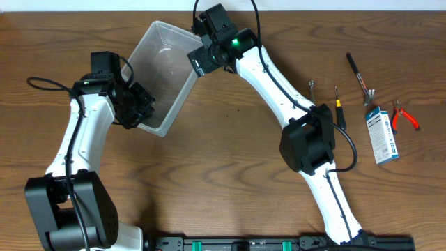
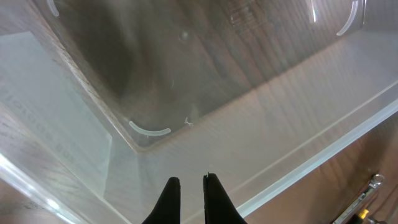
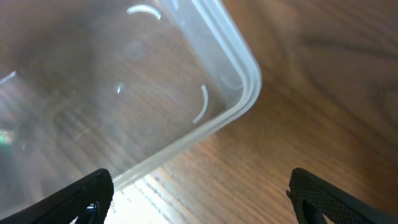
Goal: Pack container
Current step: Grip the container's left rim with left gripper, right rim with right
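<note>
The container (image 1: 164, 77) is noted at 10 o'clock on the bench (image 1: 230, 181), empty; nothing is packed. The red-handled pliers (image 1: 405, 116) and other items are noted at 3 o'clock, well apart. The left tool (image 2: 191, 182) is clenched at its 7 o'clock wall; a grip cannot be confirmed. The right tool (image 3: 200, 177) is spread over its 1 o'clock corner.

I have the container (image 1: 143, 49) on the table (image 1: 230, 174) toward the far edge, left of centre. My left gripper (image 1: 141, 104) sits at its near left wall, my right gripper (image 1: 204, 61) over its far right corner. Well apart, near the table's right edge, lies a packet (image 1: 381, 136), with pliers (image 1: 404, 116) just right of it and a screwdriver (image 1: 339, 104) to its left.
</note>
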Controlling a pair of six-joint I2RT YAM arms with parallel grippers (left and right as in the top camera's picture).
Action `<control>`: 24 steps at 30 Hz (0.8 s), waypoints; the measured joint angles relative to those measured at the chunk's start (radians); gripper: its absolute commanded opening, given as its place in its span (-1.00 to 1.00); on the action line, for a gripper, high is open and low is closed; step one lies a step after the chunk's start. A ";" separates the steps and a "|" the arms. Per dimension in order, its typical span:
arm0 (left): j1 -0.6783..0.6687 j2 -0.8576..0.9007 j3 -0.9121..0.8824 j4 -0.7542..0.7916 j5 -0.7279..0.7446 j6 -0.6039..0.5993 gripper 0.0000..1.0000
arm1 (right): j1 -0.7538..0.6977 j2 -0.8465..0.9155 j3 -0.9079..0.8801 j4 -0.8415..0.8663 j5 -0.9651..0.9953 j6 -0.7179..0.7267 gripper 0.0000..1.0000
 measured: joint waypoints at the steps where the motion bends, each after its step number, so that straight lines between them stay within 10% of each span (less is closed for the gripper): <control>1: 0.000 0.000 0.000 -0.002 0.000 0.007 -0.90 | 0.001 0.000 0.000 0.015 0.001 0.006 0.88; 18: 0.000 0.000 0.000 -0.019 0.000 0.019 -0.88 | 0.003 0.020 0.000 0.049 0.029 0.120 0.83; 24: 0.000 0.000 0.000 -0.041 0.000 0.020 -0.88 | 0.003 0.057 0.000 0.045 0.031 0.151 0.47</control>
